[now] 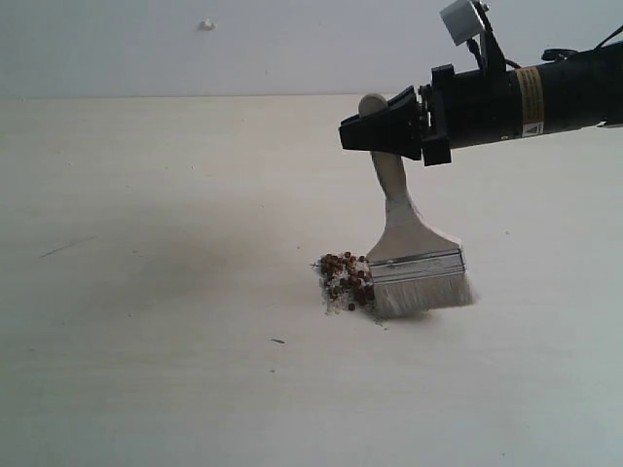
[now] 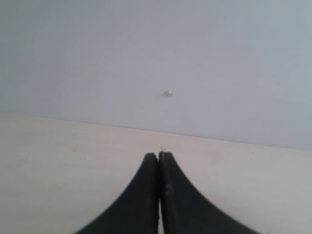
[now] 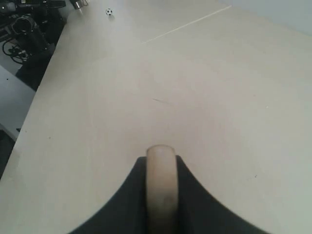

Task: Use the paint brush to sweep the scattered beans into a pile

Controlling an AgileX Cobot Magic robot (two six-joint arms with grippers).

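Beans [image 1: 346, 279] sit heaped on the table [image 1: 146, 292] against the soft, yielding bristles of the probably light paint brush [image 1: 417, 265], best held where the right gripper [image 1: 358, 134] clamps it, high on the stiff wooden handle; the left gripper [image 2: 159, 156] is pinched closed, empty.

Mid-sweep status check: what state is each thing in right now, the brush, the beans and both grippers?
paint brush: held near its handle end, leaning, bristles down on the table.
beans: gathered in one small clump against the side of the bristles, with pale grit mixed in.
right gripper: shut on the paint brush handle.
left gripper: shut, holding nothing.
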